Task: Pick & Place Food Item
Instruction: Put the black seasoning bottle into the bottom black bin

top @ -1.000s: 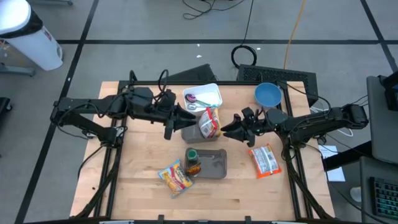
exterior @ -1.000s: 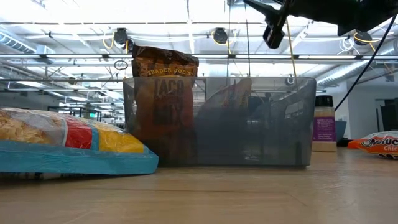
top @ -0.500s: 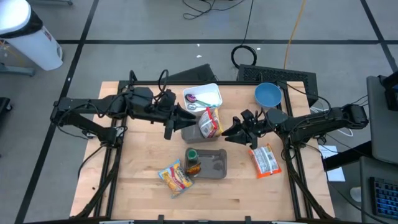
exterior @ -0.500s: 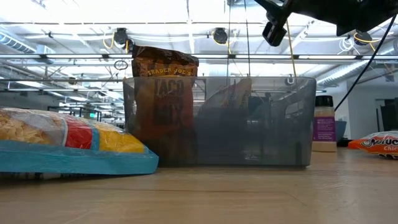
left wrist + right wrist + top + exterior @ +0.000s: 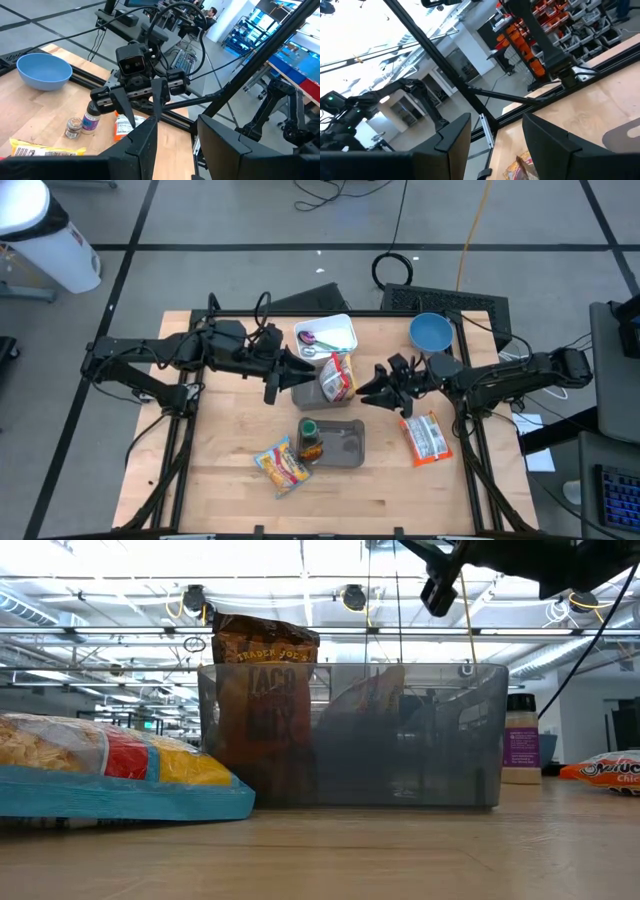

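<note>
On the pale wooden table we see a grey translucent plastic bin near the front, with a brown upright taco-seasoning pouch standing in one end. Behind it lies a glossy yellow-and-red crinkled snack bag, between the two grippers. The left gripper hovers at one side of that bag, fingers parted with nothing between them. The right gripper faces it from the other side, likewise parted and empty. We judge the pick is not yet made. To do it well, we would close one gripper on the bag's stiff sealed edge, since slick film slips and the soft body crumples. An orange flat chip packet lies beside the right arm, and a blue-edged cracker bag near the front.
</note>
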